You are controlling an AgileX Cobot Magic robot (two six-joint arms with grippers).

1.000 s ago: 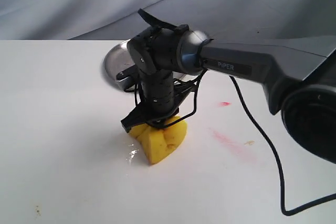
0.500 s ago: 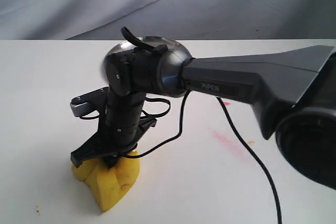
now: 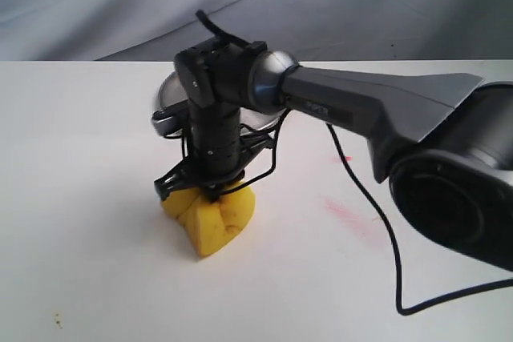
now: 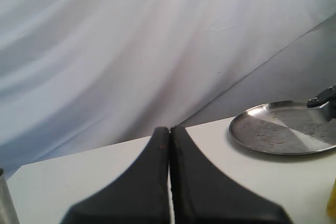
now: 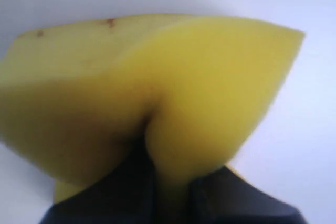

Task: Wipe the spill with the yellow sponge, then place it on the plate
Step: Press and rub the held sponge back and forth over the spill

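In the exterior view, the right gripper [image 3: 210, 191] presses the yellow sponge [image 3: 210, 220] onto the white bench [image 3: 80, 198], left of centre. The plate [image 3: 166, 95] peeks out behind the arm, and the spill is not seen, maybe under the sponge. In the left wrist view, the left gripper [image 4: 169, 129] has its fingers closed together, empty. In the right wrist view, dark fingers [image 5: 236, 203] pinch the creased sponge. Wiping seems in hand; next, the sponge needs lifting toward the plate.

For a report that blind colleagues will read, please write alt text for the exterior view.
The black right gripper clamps a thick bright yellow foam sponge, squeezed, against the white table. A round silver metal plate lies behind the arm, mostly hidden. A thin pink-red smear marks the table farther right.
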